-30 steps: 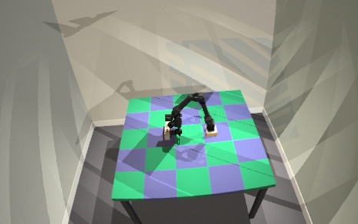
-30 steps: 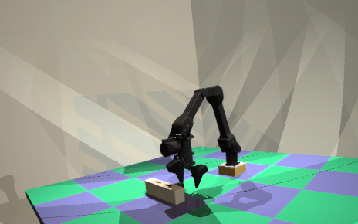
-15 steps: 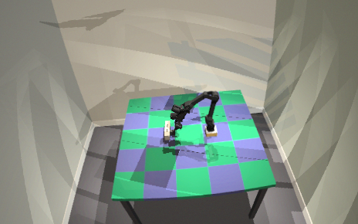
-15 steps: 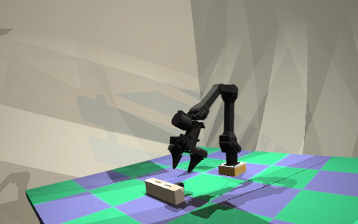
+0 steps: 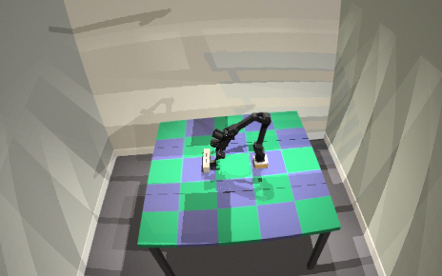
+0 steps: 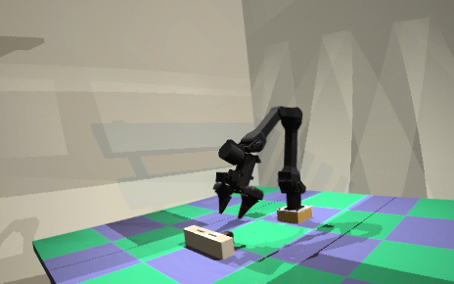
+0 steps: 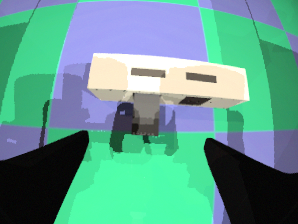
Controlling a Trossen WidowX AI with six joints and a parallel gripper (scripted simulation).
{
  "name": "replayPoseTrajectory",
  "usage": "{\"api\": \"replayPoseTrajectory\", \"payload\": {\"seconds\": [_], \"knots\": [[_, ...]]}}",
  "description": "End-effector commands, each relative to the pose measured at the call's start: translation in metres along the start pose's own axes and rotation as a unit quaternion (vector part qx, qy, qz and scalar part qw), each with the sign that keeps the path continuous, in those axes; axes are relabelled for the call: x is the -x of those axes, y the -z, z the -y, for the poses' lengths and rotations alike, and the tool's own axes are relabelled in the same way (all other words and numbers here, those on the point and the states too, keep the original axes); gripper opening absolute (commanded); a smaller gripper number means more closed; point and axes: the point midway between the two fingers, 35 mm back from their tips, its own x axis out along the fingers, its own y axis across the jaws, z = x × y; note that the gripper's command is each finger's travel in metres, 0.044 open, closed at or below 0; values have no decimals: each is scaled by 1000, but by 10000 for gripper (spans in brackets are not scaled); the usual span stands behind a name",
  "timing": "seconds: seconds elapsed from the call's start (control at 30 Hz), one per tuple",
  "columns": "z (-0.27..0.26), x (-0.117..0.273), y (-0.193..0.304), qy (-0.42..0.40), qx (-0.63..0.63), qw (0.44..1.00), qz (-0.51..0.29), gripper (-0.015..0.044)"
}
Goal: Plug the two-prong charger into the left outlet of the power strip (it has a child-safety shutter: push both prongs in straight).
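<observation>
The cream power strip (image 5: pixel 207 164) (image 6: pixel 205 242) (image 7: pixel 111 75) lies on the table, with two dark slots along its top. The dark grey charger (image 7: pixel 146 117) is at the left outlet on the strip's near side in the wrist view. Its body meets that side face, with no clear gap, and its prongs are hidden. The right outlet (image 7: pixel 195 101) shows as a dark patch with nothing at it. My gripper (image 6: pixel 230 214) (image 7: pixel 148 140) is open and empty. It hangs above the table behind the charger, one fingertip to either side of it in the wrist view.
The arm's base (image 5: pixel 261 164) (image 6: pixel 295 215) stands on the green and purple checkered table (image 5: pixel 162 224) (image 6: pixel 137 271), on the charger's side of the strip. Shadows of the arm fall across the table. Walls (image 5: pixel 205 29) stand behind and at both sides.
</observation>
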Motion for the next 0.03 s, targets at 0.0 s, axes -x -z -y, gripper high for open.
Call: {"api": "replayPoseTrajectory", "payload": {"seconds": [0.0], "knots": [[-1,0,-1,-2,3,1000,2,440]]}}
